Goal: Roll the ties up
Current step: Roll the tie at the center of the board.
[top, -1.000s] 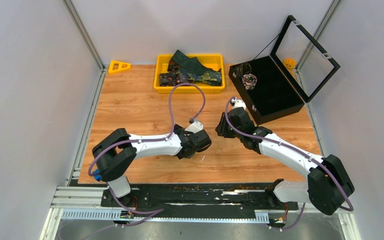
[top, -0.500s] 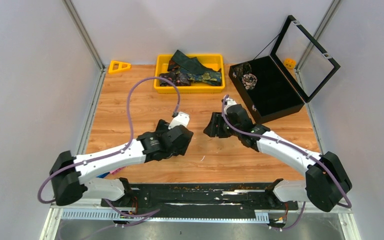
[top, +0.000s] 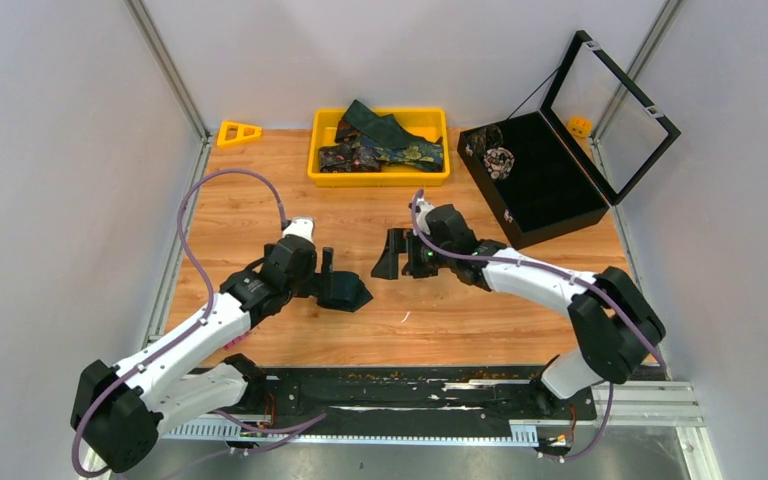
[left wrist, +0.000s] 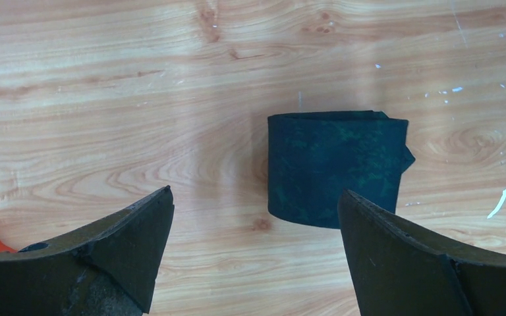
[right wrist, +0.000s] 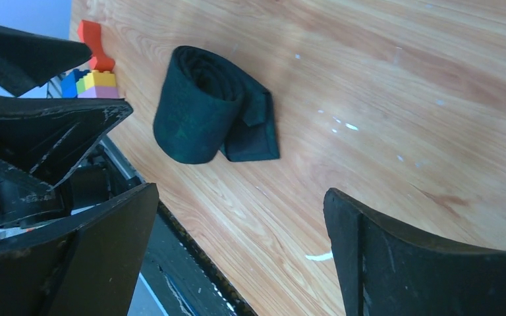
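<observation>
– Wood-grain planks, pale orange with knots and fine white scuffs, make up the surface (top: 235, 215); plain grey walls stand round it. What sits at the far left?
– A yellow plastic triangle frame (top: 238, 132), at the back corner. Nearer, the left gripper (left wrist: 255, 197) is low over the wood, its two black wedge-shaped fingers spread wide with nothing between them.
– And the tie?
– The rolled tie (left wrist: 336, 171), dark teal with a faint mottled pattern, lies on the surface just beyond that gripper, closer to its right finger. It is a soft, slightly flattened coil, with its end lying flat on the wood beside the roll.
– The other arm?
– The right gripper (right wrist: 240, 194) faces the roll from the opposite side, its jaws also apart and holding nothing. Its camera shows the coil's open end and, past it, a small stack of coloured blocks (right wrist: 95, 74) by the surface's edge.
– Further back?
– A yellow tray (top: 380, 178) holds loose ties (top: 380, 148), one plain teal, others dark with gold. To the right, a black case (top: 550, 200) stands with its clear lid (top: 610, 105) raised, and a patterned roll (top: 499, 160) sits in one compartment.
</observation>
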Motion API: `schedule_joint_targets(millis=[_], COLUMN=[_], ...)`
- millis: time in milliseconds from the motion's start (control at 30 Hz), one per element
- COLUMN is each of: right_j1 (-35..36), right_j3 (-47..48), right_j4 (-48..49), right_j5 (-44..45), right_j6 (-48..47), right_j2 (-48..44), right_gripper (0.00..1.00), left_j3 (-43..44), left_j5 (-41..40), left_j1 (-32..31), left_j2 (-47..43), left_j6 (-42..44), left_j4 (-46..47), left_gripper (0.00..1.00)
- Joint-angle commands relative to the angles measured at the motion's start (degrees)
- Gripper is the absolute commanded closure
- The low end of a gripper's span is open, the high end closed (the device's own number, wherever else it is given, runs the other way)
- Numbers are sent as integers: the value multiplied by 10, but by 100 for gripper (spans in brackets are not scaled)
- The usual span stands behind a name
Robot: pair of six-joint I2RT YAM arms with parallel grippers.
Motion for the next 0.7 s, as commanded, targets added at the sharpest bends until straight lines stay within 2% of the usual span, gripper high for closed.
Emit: schedule_joint_targets(millis=[0,100,300,667], right_j1=[22,31,37,44], right_j3=[60,79,80,88], right_j4=[36,36,74,98], right_j5=[-41,-48,-68,-76], right_j6=[19,24,43,59], right_j2=[52,85,131,199], right_gripper=[1,1,1,1], left_j3=[-11,-23,-31,-50], left_j5=[60,94,116,116], left_j1=[50,73,76,76], left_j2=[-2,10,51,91], left_j6=[0,1,8,10], left_j4=[42,64,95,123], left_gripper=[1,1,2,4])
